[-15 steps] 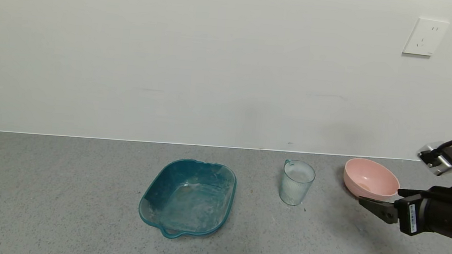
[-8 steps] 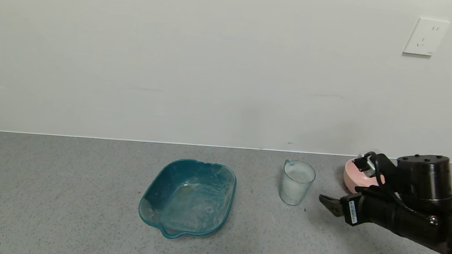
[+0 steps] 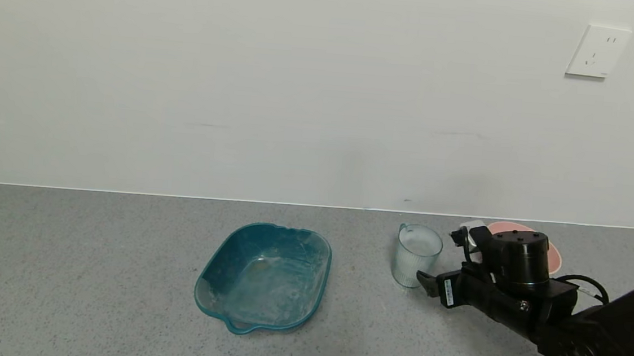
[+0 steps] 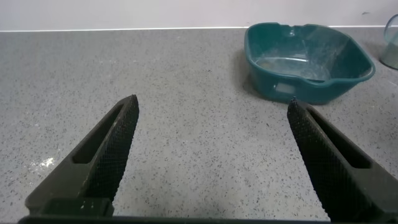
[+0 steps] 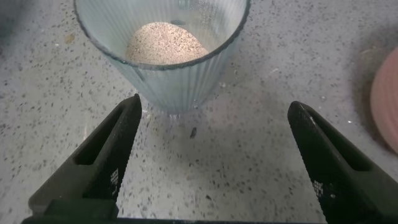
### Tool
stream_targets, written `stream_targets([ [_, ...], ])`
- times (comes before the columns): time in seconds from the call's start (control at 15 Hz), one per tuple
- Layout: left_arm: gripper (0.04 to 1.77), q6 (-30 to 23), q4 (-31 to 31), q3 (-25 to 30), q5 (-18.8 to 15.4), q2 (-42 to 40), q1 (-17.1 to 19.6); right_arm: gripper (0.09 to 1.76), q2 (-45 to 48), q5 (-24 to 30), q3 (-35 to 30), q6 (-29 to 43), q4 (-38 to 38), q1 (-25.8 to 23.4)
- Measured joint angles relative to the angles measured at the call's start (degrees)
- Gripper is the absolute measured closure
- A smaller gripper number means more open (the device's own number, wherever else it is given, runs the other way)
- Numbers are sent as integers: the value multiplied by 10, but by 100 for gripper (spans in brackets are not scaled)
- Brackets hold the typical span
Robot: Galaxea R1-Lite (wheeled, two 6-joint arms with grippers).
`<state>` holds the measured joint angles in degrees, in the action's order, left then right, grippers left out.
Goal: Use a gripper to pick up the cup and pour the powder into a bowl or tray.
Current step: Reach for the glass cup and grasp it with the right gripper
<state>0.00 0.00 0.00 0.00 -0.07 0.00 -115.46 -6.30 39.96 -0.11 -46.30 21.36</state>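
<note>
While the grey speckled countertop bears a large teal squarish tray, nothing is poured yet. The round pale pink bowl sits just beyond the right gripper, whose fingers are spread wide short of the ribbed translucent blue-green cup. That cup stands upright, ungrasped, holding beige powder. Grasping, lifting and pouring remain. The left gripper hangs spread, idle.

A counter runs along a wall. The tray sits mid-counter. The cup stands upright to its right, powder inside. The bowl lies right of the cup, partly hidden behind the right gripper, which sits just beside the cup, between cup and bowl
</note>
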Motion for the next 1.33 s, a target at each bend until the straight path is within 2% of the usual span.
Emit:
stream_targets([
  [0.27, 9, 0, 0, 0, 0, 0, 0, 14, -43, -17, 18, 12, -18, 14],
  [1.0, 9, 0, 0, 0, 0, 0, 0, 14, -107, -50, 43, 18, -129, 41],
  [1.33, 9, 0, 0, 0, 0, 0, 0, 14, -131, -61, 64, 18, -141, 45],
])
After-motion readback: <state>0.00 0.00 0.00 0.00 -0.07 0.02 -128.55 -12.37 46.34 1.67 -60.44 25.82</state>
